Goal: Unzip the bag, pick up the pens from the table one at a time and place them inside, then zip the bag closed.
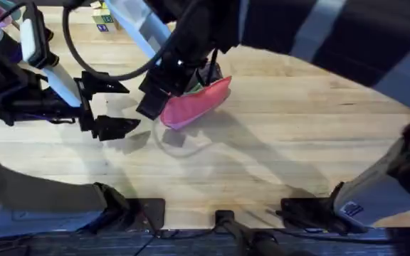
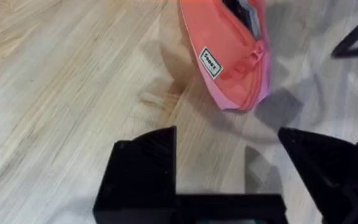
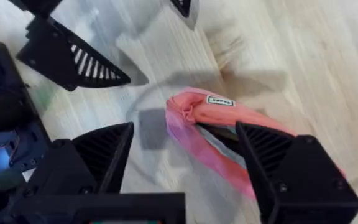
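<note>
Both sets of jaws gape wide, the right arm (image 1: 191,50) hiding much of the bag (image 1: 198,103).

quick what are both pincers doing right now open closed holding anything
Left pincer: open, holding nothing, beside the bag.
Right pincer: open, empty, hovering over the bag.

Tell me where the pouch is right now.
In the overhead view the pouch lies on the table left of centre, partly under the right pincer, with the open left pincer just to its left.
</note>
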